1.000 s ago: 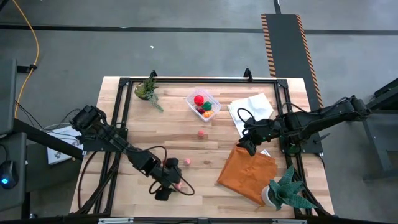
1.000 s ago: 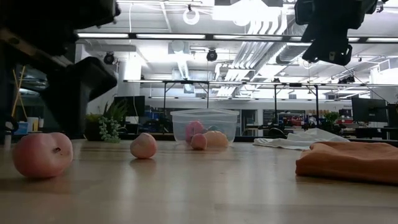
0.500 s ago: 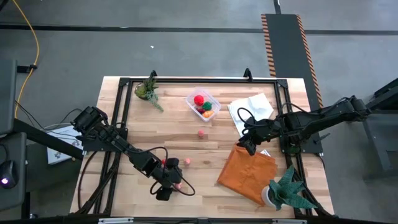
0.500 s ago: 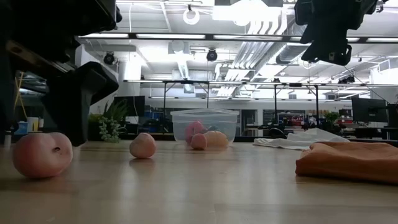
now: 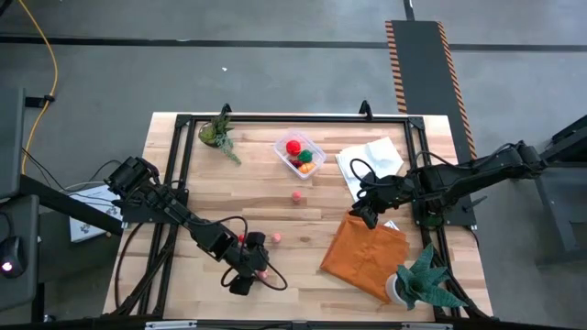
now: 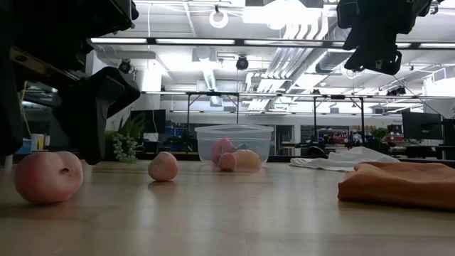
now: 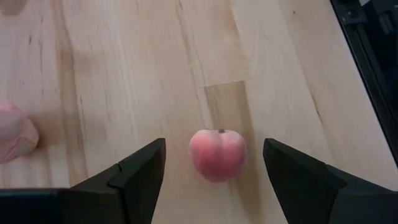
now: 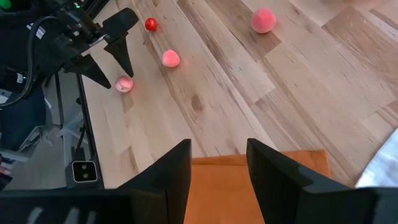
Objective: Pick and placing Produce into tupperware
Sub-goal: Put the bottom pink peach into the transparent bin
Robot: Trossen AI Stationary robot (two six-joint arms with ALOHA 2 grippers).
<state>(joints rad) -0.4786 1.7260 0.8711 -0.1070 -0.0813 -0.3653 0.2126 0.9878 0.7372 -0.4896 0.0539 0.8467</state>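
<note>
A pink peach [image 7: 217,154] lies on the wooden table near its front edge. My left gripper [image 7: 214,146] is open over it, one finger on each side, and neither finger touches it. The low view shows the same peach [image 6: 48,176] with that dark gripper above and behind it. The clear tupperware [image 5: 300,153] stands at the far middle and holds red, orange and green produce. More produce lies loose: a pink piece [image 5: 298,196], another pink one [image 5: 275,237] and a small red one [image 5: 241,238]. My right gripper [image 5: 367,216] hangs open above the orange cloth's far edge and holds nothing.
An orange cloth [image 5: 362,252] and a white cloth [image 5: 371,160] lie on the table's right half. Potted plants stand at the far left [image 5: 220,133] and near right [image 5: 422,280]. A black frame rail [image 5: 174,174] runs around the table top.
My left gripper's fingers have come a little lower about the peach, which lies where it was. My right arm has kept still.
</note>
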